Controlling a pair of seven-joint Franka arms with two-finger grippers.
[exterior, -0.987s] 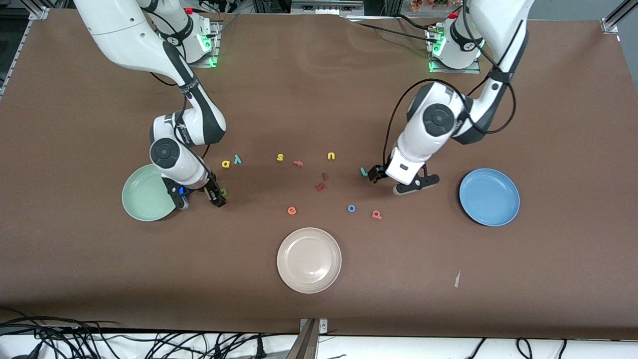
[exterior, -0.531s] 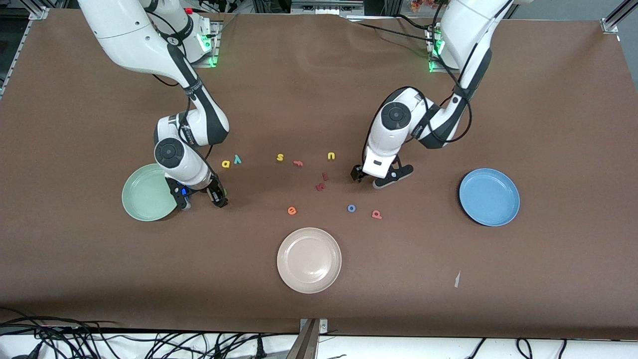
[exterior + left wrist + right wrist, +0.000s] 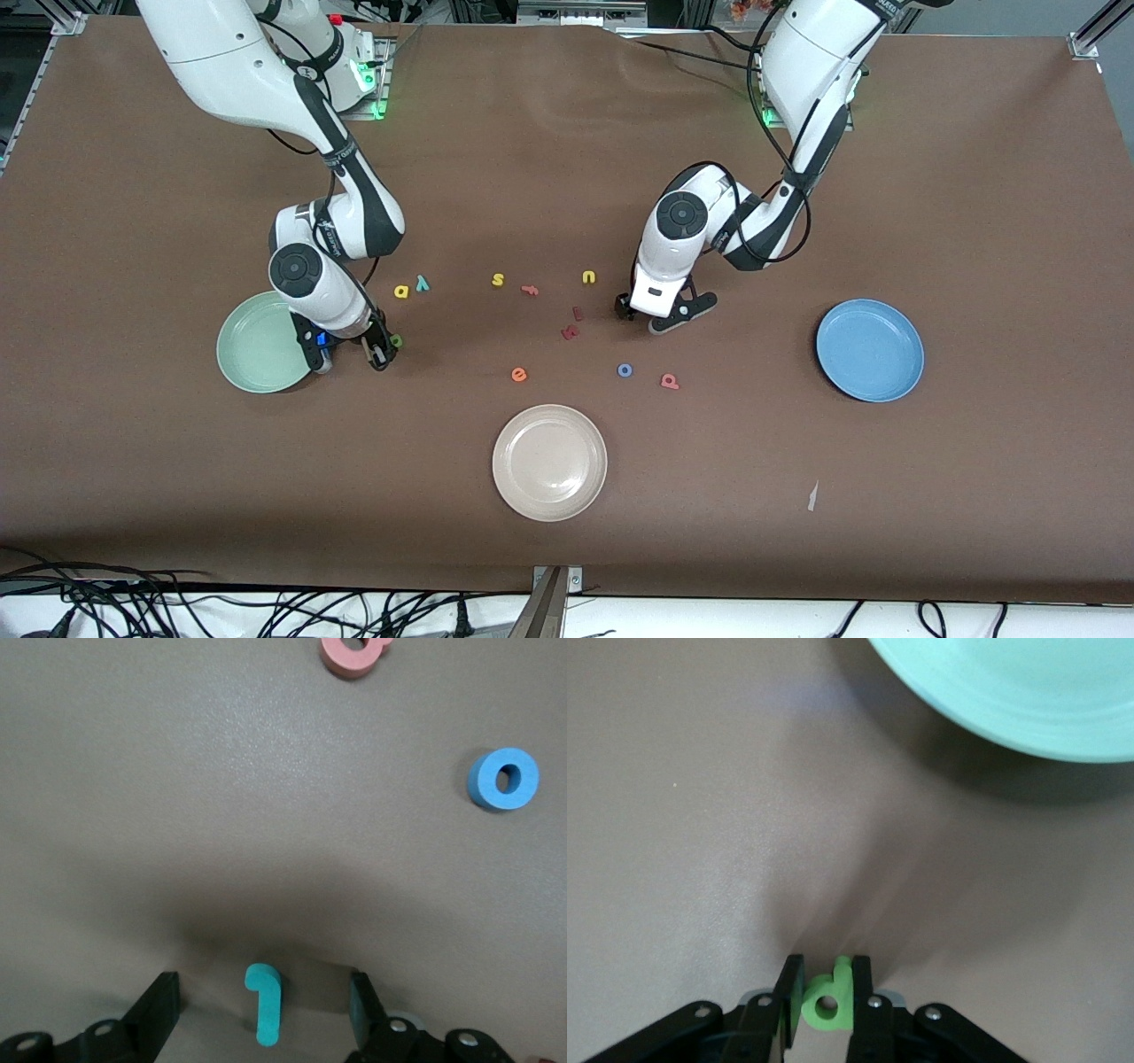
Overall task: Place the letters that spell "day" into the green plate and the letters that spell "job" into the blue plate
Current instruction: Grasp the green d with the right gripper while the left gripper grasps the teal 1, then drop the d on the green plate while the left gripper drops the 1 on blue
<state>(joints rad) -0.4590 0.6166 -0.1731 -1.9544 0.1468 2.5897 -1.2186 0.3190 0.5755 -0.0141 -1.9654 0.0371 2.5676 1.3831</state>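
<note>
**Green "d" pinched beside the green plate, teal "j" framed by spread fingers**

Right gripper (image 3: 827,988) is down on the brown table (image 3: 974,496) just beside the green plate's (image 3: 252,350) rim, its fingers pressed onto the green "d" (image 3: 828,999). Left gripper (image 3: 264,1005) sits low near the table's middle with fingers spread, the teal "j" (image 3: 264,1001) lying between them untouched. The blue "o" (image 3: 625,369) and pinkish-red "b" (image 3: 670,381) lie nearer the front camera than that gripper. The yellow "a" (image 3: 402,291) and teal "y" (image 3: 423,283) rest side by side, farther from the camera than the "d". The blue plate (image 3: 869,350) sits toward the left arm's end.
</note>
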